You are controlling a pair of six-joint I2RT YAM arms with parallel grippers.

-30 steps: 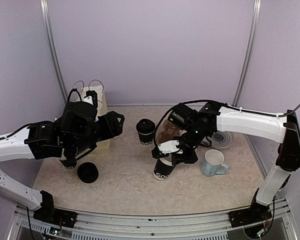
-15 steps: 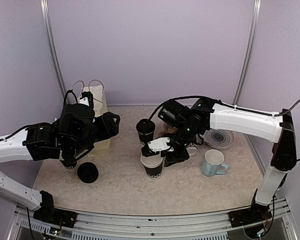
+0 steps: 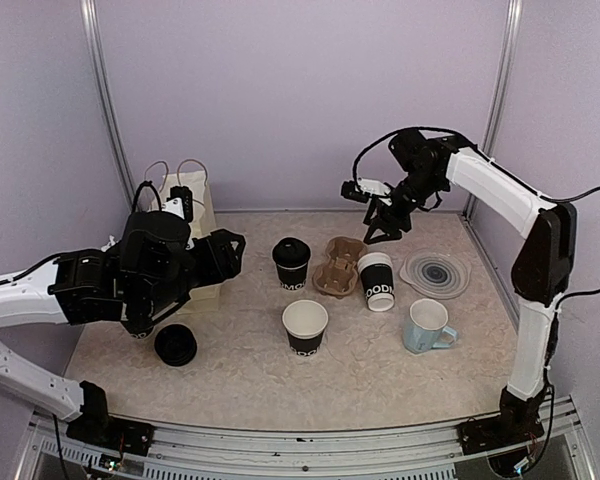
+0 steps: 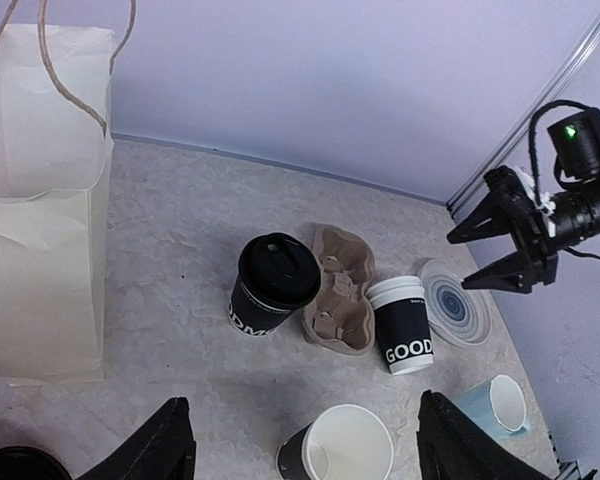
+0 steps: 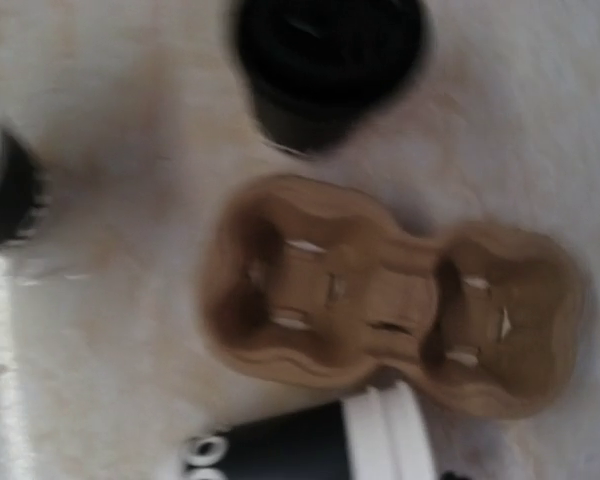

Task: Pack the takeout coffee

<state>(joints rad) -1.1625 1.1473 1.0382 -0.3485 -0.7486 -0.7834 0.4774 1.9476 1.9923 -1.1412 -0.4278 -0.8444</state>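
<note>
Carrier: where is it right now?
Top view, mid-table: the carrier lies between the lidded cup on its left and the white-rimmed cup on its right.

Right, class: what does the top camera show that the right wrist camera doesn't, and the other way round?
Only the top view: the bag, a loose lid, the plate and the mug. Only the right wrist view: the carrier's wells from straight above, with pale slits in them. Both: the carrier, the lidded cup and the white-topped cup either side of it. A dark blur at the wrist view's left edge may be the lidless cup.
</note>
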